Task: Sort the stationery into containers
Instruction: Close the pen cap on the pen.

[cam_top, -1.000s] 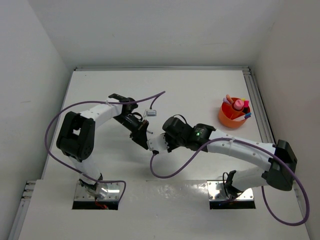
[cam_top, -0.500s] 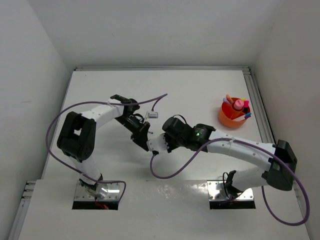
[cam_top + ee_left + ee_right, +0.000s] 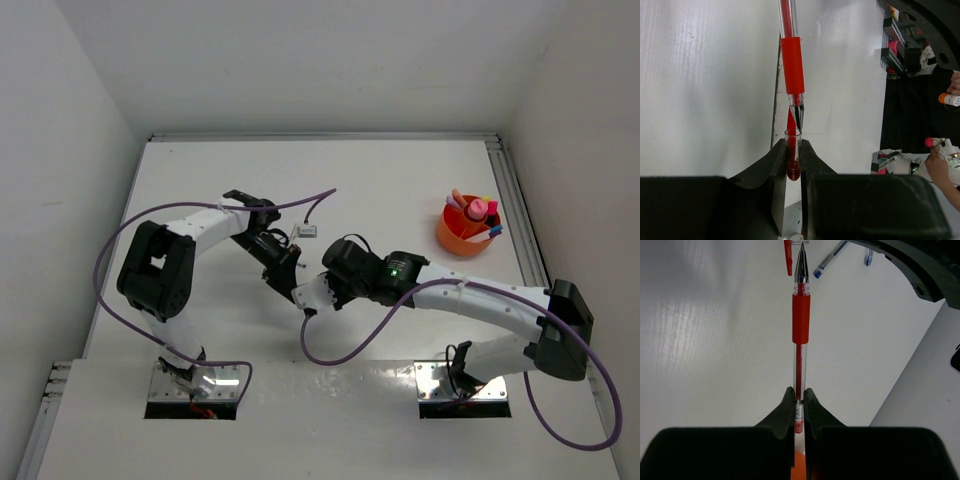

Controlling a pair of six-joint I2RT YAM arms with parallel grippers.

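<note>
Stationery item in play: red pen (image 3: pixel 801 320), uncapped, held off the table (image 3: pixel 400 180) near its middle-left.

- Right gripper (image 3: pixel 799 392): jaws narrow, pinched on the clear rear barrel of the red pen. The pen's red tail end shows between the fingers. The tip points away from the wrist camera.
- Left gripper (image 3: pixel 793 145): jaws narrow, clamped on the cap (image 3: pixel 792 155), a clear tube with a red closed end and its mouth facing outward.
- Left wrist view: the pen tip sits right at the cap's mouth. Whether it is just inside or only touching the rim cannot be told, as the clear plastic blurs it.
- Right wrist view: only the cap's red clip (image 3: pixel 788 252) and part of its clear mouth show, cut off by the top edge.
- Top view: the two grippers (image 3: pixel 285 270) (image 3: pixel 312 290) meet nose to nose; pen and cap are hidden between them.
- Blue pen (image 3: pixel 830 259) lies on the table beyond the tip, partly covered by the left arm. A second blue scrap just beside it is too small to name.
- Orange bowl (image 3: pixel 450 238) stands well apart, near the right edge, with a bunch of stationery (image 3: pixel 474 210) sticking up, pink and orange tops. Single pieces are hard to separate.
</note>
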